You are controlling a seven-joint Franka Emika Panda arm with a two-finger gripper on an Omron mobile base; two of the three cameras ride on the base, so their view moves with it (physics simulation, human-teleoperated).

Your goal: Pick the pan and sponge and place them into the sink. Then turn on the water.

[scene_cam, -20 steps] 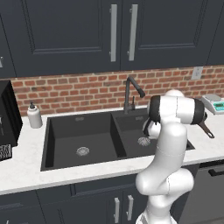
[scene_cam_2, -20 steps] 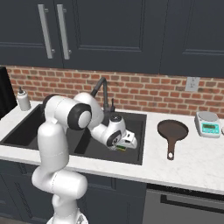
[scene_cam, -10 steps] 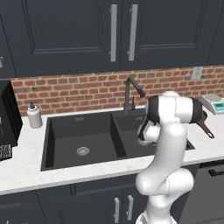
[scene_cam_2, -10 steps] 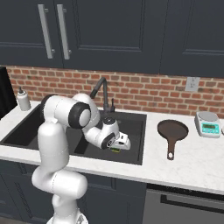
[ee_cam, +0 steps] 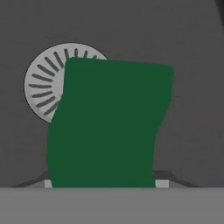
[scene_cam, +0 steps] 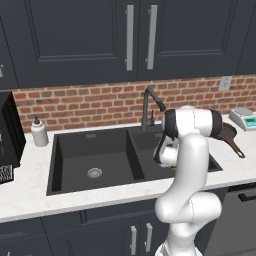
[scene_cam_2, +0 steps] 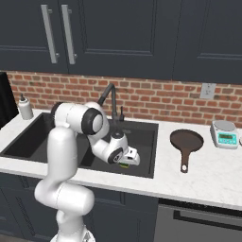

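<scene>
Sponge (ee_cam: 107, 124) — green face up, centre of hand view, held between the gripper (scene_cam_2: 126, 159) jaws over the silver drain (ee_cam: 43, 89) | gripper low centre of right base view, inside sink (scene_cam_2: 146, 142) right basin | pan (scene_cam_2: 186, 141) — on counter, right of frame, apart from sink

A red-brown brick wall (scene_cam: 85, 102) runs behind the white speckled stone bench (scene_cam_2: 208, 172). Dark navy upper cabinets (scene_cam: 75, 40) with long silver bar handles (scene_cam: 130, 37) hang above; matching lower cabinets (scene_cam: 105, 232) stand beneath.
</scene>
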